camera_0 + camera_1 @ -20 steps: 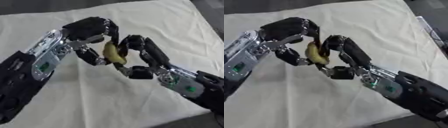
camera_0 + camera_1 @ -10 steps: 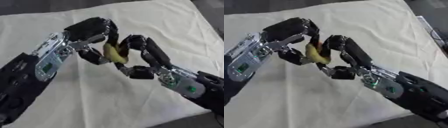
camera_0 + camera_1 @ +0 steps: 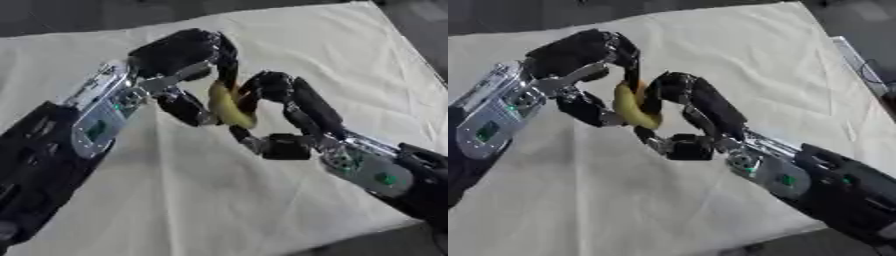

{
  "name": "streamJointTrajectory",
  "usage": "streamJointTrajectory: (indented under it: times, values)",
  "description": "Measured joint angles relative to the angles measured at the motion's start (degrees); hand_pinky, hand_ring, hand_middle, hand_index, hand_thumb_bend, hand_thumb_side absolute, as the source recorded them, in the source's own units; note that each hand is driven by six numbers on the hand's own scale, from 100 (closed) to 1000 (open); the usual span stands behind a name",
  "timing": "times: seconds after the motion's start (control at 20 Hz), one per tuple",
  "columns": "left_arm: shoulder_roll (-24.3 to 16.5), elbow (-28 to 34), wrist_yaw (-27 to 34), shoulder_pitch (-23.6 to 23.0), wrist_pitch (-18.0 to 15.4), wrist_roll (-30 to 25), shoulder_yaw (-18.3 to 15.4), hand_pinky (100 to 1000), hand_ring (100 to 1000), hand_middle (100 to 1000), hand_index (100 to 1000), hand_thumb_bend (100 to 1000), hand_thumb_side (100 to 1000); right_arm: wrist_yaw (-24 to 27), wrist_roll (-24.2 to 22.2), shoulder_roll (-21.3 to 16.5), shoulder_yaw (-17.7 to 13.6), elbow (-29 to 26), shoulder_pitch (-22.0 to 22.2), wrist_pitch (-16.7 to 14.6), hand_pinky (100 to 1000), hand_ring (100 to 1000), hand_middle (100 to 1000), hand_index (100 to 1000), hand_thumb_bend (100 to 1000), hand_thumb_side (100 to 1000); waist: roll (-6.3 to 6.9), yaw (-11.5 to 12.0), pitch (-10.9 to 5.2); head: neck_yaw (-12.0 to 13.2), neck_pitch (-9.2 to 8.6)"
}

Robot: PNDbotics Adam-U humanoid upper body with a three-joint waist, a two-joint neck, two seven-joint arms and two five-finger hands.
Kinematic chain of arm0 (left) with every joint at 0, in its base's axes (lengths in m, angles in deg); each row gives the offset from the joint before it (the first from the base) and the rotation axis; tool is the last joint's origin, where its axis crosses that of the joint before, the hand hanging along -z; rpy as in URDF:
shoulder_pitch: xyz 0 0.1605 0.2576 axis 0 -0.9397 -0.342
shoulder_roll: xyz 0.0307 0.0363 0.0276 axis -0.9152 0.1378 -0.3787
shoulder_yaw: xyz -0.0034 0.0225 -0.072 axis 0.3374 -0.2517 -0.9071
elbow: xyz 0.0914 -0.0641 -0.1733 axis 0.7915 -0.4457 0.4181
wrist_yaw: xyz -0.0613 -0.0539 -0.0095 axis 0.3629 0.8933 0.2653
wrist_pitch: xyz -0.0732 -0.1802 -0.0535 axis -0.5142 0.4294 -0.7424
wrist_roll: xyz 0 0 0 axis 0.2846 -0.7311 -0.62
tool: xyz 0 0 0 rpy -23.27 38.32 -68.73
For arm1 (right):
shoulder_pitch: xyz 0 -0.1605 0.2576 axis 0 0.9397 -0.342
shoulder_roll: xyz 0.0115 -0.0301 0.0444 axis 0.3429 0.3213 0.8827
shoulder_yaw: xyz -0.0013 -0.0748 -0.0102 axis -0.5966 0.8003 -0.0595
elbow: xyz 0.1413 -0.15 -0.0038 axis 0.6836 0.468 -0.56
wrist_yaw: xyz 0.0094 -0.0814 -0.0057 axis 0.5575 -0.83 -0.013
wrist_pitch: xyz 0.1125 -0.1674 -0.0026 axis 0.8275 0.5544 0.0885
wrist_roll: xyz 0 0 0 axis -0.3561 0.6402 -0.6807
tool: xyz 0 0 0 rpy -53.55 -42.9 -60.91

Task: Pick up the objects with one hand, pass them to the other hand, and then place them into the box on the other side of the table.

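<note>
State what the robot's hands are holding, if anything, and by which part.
A yellow object, held above the cloth between both hands: the left hand curls round its upper end, the right hand round its middle and lower part.

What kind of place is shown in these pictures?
Probably a robot test bench rather than a home: a table under a plain cream cloth, and two black robot hands, left hand and right hand, meeting over it around a yellow object.

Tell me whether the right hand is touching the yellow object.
Touching. The left eye view shows the right hand with fingers curled against the yellow object.
</note>
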Motion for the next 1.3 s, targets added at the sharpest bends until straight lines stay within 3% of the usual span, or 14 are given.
streamJointTrajectory:
  times: [0.15,0.45,0.8,1.3]
  values:
    - [-0.1,0.1,-0.1,-0.1,0.1,0.1,-0.1,599,544,437,469,552,100,-1.5,0.2,0.0,0.0,0.0,0.7,1.4,707,738,571,694,436,100,-0.10,0.2,-0.41,0.2,0.07]
    - [-0.3,0.5,-0.2,-0.1,0.2,0.0,-0.1,601,538,434,466,593,100,-4.1,1.0,0.0,0.0,0.0,1.4,4.1,721,768,623,738,469,100,-0.42,0.2,-0.59,0.2,0.30]
    - [-0.3,0.8,-0.3,-0.1,-0.2,-0.3,-0.1,610,533,415,456,640,100,-6.1,1.5,0.0,0.0,0.0,1.9,8.4,769,891,792,870,647,100,-0.42,0.1,-0.59,0.2,0.56]
    - [-0.3,0.8,-1.2,-0.1,-1.5,-1.1,-0.1,616,530,403,451,656,100,-8.0,3.9,0.0,0.1,0.0,2.4,15.1,776,930,837,910,638,100,-0.42,0.1,-0.90,0.2,0.57]
